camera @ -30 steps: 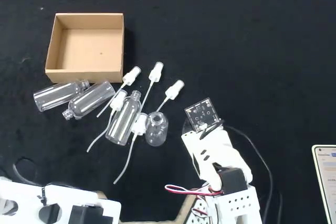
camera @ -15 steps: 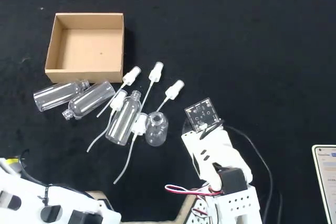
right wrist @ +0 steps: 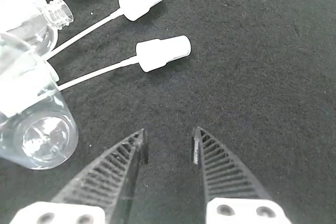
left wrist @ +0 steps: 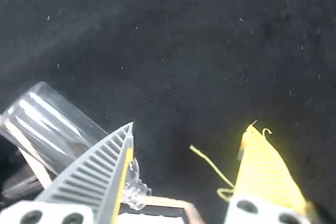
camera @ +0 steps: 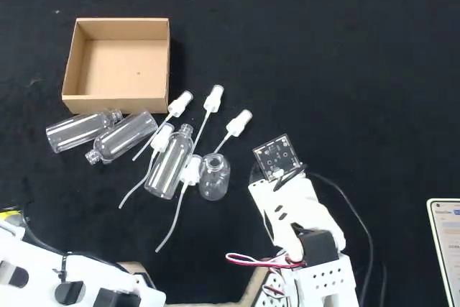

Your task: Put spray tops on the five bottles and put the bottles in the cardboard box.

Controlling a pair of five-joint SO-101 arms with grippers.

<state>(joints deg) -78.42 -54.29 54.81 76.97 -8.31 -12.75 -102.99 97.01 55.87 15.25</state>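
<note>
0 of 5 done so far: the cardboard box point(camera: 115, 103) is empty, bottles point(camera: 170, 162) sit uncapped on the worktop point(camera: 323, 48) just beside it, spray tops point(camera: 239, 119) loose among them. Left gripper point(left wrist: 190, 127) and right gripper point(right wrist: 168, 145) both have fingers spread, gripping nothing.

Left gripper point(left wrist: 191, 127) and right gripper point(right wrist: 169, 131) show jaws parted.

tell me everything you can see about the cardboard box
The cardboard box is plain brown, roughly square and shallow, open at the top with no flaps showing. It sits upright and flat on the black table. Its bare floor shows one small dark speck. A clear bottle lies just in front of its near wall, and a white spray top lies beside its near corner. Whether either touches the box cannot be told.
</note>
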